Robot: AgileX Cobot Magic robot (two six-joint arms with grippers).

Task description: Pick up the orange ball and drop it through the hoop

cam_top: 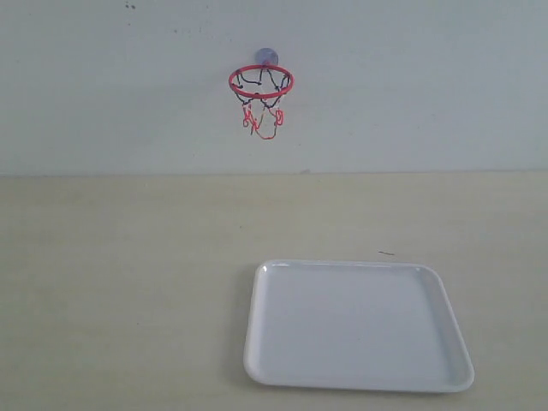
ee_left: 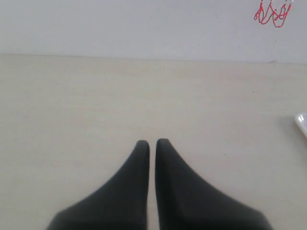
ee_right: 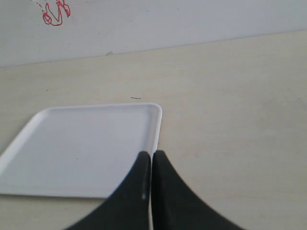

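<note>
The hoop (cam_top: 260,81) hangs on the back wall by its suction cup, a red ring with a string net below it. Only the red end of the net shows in the left wrist view (ee_left: 273,13) and in the right wrist view (ee_right: 55,13). The orange ball is in none of the views. My left gripper (ee_left: 152,142) is shut with nothing between its black fingers, above bare tabletop. My right gripper (ee_right: 151,154) is shut and empty too, hovering over the near corner edge of the white tray (ee_right: 72,148). Neither gripper shows in the exterior view.
The white tray (cam_top: 355,324) lies empty on the beige table, front right of centre. A corner of the white tray (ee_left: 301,120) peeks in at the left wrist view's edge. A plain white wall rises behind the table.
</note>
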